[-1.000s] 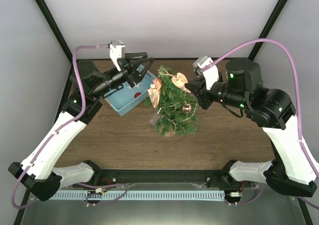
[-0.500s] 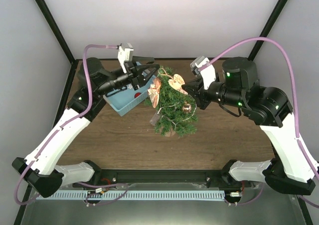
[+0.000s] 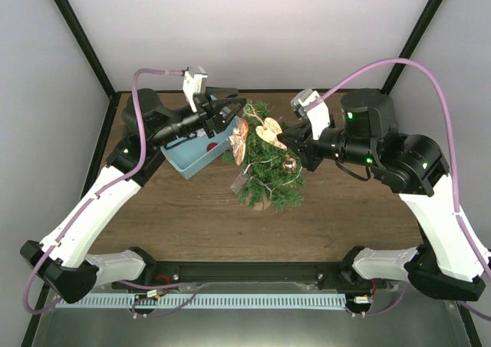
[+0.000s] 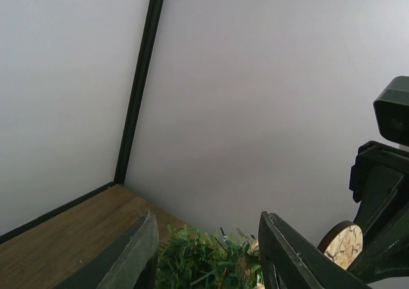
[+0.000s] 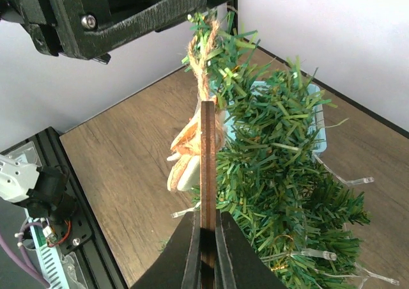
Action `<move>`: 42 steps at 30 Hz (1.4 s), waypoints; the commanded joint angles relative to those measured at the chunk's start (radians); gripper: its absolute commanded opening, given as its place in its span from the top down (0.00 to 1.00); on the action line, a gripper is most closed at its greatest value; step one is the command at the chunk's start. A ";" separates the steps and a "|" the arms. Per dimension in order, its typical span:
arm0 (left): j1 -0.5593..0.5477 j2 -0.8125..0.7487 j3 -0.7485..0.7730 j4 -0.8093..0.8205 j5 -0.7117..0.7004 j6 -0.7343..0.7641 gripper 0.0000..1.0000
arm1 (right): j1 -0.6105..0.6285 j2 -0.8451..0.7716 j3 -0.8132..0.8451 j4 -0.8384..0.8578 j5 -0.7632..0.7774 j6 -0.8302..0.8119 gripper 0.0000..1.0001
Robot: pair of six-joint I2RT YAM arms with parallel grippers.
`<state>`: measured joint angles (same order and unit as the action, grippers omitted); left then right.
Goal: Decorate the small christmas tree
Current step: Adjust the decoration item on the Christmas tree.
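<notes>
Swung rightward since a second ago, the left gripper [image 3: 229,112] hangs with fingers apart over the light-blue plastic basket [image 3: 181,163], beside the small bushy green christmas tree [image 3: 268,184] at mid-desk [image 3: 184,216]. The right gripper [image 3: 287,141] is clamped on a flat wooden ornament [image 5: 208,148] at the treetop.

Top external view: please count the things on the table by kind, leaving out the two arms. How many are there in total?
small christmas tree: 1
light-blue basket: 1
flat wooden ornament: 1
orange-and-white ornament: 1
copper bauble: 1
red object in the basket: 1
Total: 6
Any clear ornaments on the tree are too faint to count in this view.
</notes>
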<state>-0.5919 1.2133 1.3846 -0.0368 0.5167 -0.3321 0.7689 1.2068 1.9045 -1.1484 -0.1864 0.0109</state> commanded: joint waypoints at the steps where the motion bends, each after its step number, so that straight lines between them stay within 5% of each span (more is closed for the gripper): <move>1: -0.002 -0.004 -0.025 0.014 -0.020 0.017 0.56 | -0.006 -0.004 -0.019 0.014 0.014 -0.017 0.94; 12: -0.003 -0.001 -0.030 0.003 -0.030 0.005 0.56 | -0.008 0.036 -0.030 0.033 0.158 -0.045 0.88; 15: -0.003 -0.004 -0.029 0.007 -0.036 0.004 0.56 | -0.009 0.024 -0.054 0.056 0.201 -0.056 0.78; 20: -0.003 -0.005 -0.028 0.016 -0.030 -0.007 0.56 | -0.009 -0.002 -0.145 0.118 0.205 -0.063 0.76; 24: -0.003 -0.005 -0.029 0.020 -0.030 -0.008 0.56 | -0.008 -0.047 -0.218 0.197 0.223 -0.065 0.62; 34: -0.003 -0.001 -0.029 0.025 -0.033 -0.007 0.55 | -0.008 -0.154 -0.315 0.418 0.373 -0.056 0.61; 42: -0.003 0.001 -0.025 0.040 -0.035 -0.014 0.55 | -0.009 -0.273 -0.443 0.551 0.198 -0.107 0.56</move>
<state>-0.5919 1.2133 1.3705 -0.0151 0.4820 -0.3397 0.7670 0.9813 1.5066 -0.7002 0.1242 -0.0612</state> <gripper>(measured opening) 0.449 0.424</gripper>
